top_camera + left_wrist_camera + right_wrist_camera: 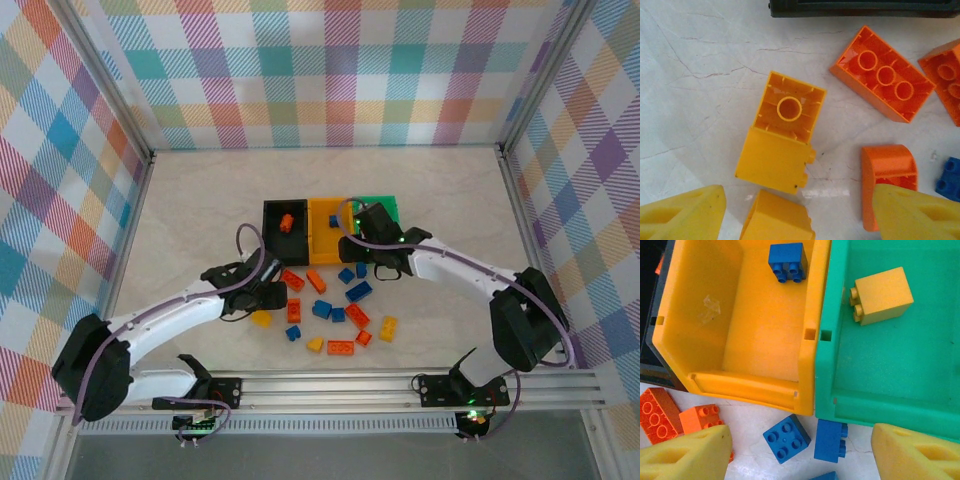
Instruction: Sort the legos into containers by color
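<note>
I saw the left pincer [797, 200] wide open and holding nothing, low over the surface [700, 75], on the 9 o'clock side of the legos [330, 305]. A little toward 12 o'clock from its fingers lay a yellow brick [775, 160] on its side. It touched a second yellow brick [790, 107] that showed its hollow underside. An orange curved brick [888, 170] lay just beside the finger at 3 o'clock.

The right pincer [800, 440] was also open and empty. It hung over two blue bricks [786, 438] at the near walls of the yellow-orange bin [755, 385] and the green bin [865, 405]. The black bin [270, 240] held one orange piece, the yellow-orange bin a blue one, and the green bin a yellow one.

I judged the bricks to be light, stiff and rather slippery. So I would close on two flat opposite walls, not on the studs or a curved face, because a hold on a corner might let the brick pop out.
</note>
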You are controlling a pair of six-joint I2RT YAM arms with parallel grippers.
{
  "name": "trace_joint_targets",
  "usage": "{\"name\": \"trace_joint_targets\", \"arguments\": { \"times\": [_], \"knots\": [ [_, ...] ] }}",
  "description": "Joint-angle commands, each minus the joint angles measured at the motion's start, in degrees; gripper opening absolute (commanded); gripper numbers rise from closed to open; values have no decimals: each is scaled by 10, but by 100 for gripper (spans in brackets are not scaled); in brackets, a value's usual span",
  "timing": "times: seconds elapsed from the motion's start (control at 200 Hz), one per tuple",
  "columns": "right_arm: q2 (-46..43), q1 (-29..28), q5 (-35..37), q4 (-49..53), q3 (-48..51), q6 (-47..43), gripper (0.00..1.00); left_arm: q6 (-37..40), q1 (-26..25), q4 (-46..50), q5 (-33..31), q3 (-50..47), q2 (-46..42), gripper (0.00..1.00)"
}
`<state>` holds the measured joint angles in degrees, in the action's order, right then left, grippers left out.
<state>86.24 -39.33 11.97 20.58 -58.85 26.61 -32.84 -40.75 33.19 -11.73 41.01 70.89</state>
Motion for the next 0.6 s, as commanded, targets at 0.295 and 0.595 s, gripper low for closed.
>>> {"name": "trace_joint_targets", "arguments": {
  "times": [0.295,0.595],
  "knots": [
    [-56,20,1,-21,24,14,75,10,3,-32,-43,-2,93,64],
    [-56,28,-5,-26,32,16,75,17,3,-60,-35,-7,106,75]
  ]
}}
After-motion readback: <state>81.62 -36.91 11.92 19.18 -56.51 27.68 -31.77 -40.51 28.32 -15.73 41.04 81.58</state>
